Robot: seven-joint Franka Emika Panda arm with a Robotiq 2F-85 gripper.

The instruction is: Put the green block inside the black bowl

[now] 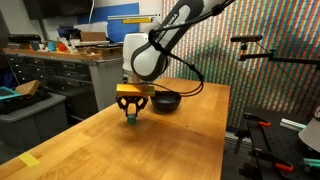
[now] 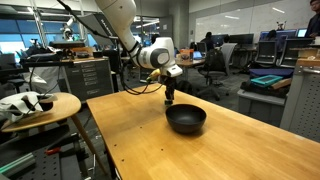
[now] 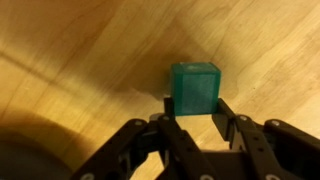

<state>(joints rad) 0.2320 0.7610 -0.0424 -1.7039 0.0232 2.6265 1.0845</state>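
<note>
Toward the far edge of the worktop [image 1: 150, 150], we should keep the green block [image 3: 194, 88] centred and squeeze its flat sides squarely before lifting across to the black bowl [image 1: 166, 101] nearby, the fingers [image 3: 228, 118] narrowed closely around the block and now gripping it.

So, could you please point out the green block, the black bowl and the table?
green block [image 3: 195, 88], wrist view, front face.
black bowl [image 2: 186, 128], exterior view, near outer wall.
table [image 2: 205, 158], exterior view, bare wood.
</note>
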